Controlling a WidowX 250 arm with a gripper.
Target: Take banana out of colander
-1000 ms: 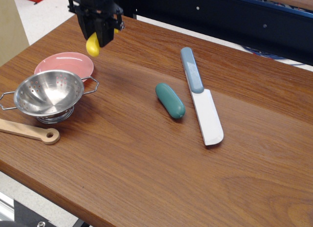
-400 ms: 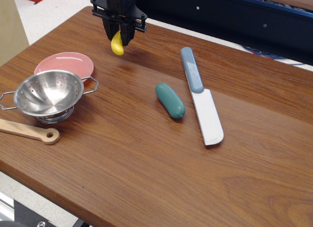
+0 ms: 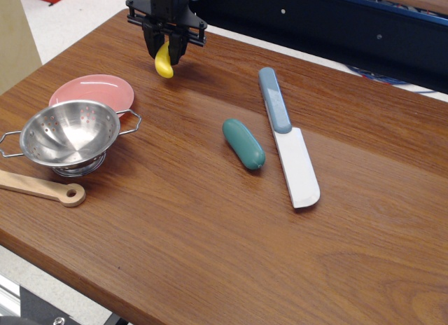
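My black gripper [image 3: 166, 47] is at the far side of the table, shut on the small yellow banana [image 3: 164, 64]. The banana hangs from the fingers with its lower tip at or just above the wood; I cannot tell if it touches. The shiny perforated steel colander [image 3: 68, 134] stands at the near left on its ring base, with nothing in its bowl. The gripper is well behind and to the right of the colander.
A pink plate [image 3: 92, 92] lies just behind the colander. A wooden spoon handle [image 3: 43, 188] lies in front of it. A teal capsule-shaped object [image 3: 243, 143] and a grey-handled white spatula [image 3: 288, 137] lie mid-table. The table's far edge is close behind the gripper.
The gripper has carried the banana away from above the plate, to the right and toward the far edge, then lowered it slightly toward the table. The colander has not moved.
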